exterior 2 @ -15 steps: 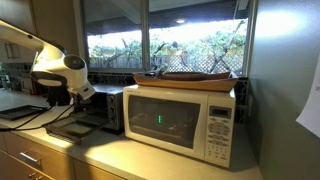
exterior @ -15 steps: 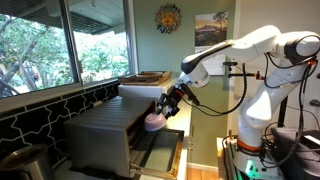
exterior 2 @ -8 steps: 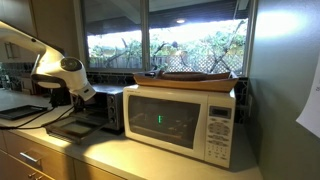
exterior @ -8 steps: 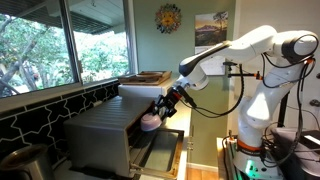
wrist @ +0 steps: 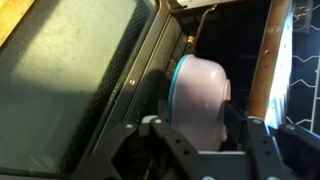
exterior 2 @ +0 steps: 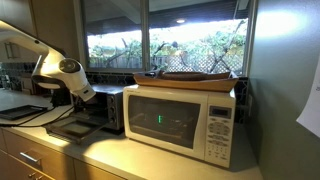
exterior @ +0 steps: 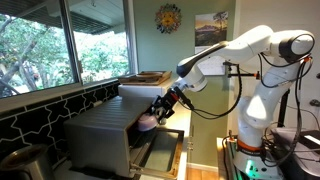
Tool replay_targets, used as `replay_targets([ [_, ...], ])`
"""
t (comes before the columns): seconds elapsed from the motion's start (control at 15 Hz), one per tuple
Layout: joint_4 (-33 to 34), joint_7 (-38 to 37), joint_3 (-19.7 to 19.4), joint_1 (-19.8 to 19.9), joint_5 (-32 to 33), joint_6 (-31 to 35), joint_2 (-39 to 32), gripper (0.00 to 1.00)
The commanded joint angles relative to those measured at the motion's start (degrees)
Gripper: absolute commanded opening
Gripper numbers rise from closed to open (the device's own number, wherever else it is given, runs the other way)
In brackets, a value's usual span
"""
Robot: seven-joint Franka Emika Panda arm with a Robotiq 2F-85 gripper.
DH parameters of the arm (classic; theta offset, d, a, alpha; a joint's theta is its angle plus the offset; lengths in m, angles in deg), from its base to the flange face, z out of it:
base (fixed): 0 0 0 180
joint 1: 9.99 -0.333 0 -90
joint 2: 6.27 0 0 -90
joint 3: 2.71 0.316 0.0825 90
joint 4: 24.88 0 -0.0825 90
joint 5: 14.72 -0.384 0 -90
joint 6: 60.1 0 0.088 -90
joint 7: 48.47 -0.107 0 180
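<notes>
A pale pink bowl point(wrist: 200, 90) with a blue rim is held upside down between my fingers, and my gripper point(wrist: 205, 128) is shut on it. In an exterior view the bowl point(exterior: 148, 123) hangs right at the mouth of the steel toaster oven point(exterior: 105, 135), above its lowered door point(exterior: 160, 152), with the gripper point(exterior: 160, 108) just behind it. The wrist view shows the door's glass point(wrist: 70, 80) to the left and the dark oven cavity point(wrist: 235, 30) ahead. In an exterior view the white arm point(exterior 2: 62, 75) hides the bowl in front of the toaster oven point(exterior 2: 103, 108).
A white microwave point(exterior 2: 185, 120) stands beside the toaster oven, with a flat wooden tray point(exterior 2: 195, 76) on top. Windows point(exterior: 60, 45) run behind the counter. A black tiled backsplash point(exterior: 30, 118) lines the wall. The arm's base point(exterior: 255, 120) stands off the counter's end.
The gripper has carried the bowl a little closer to the toaster oven's opening. Its grip on the bowl looks the same.
</notes>
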Motion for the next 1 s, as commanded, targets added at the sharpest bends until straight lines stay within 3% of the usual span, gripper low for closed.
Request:
replay_targets([
  [0.0,1.1,-1.2,1.4,-0.9,-0.5,3.2,-3.1,0.33],
  [0.73,4.0,-13.1,5.8,-1.3,4.8,15.8,-8.2,0.33],
  [0.8,3.9,-14.1,5.9,-1.4,5.9,16.0,-8.3,0.69],
  [0.87,3.8,-15.0,5.8,-1.4,6.7,15.9,-8.2,0.84],
  [0.93,3.6,-15.2,5.5,-1.5,7.8,15.1,-8.0,0.9],
])
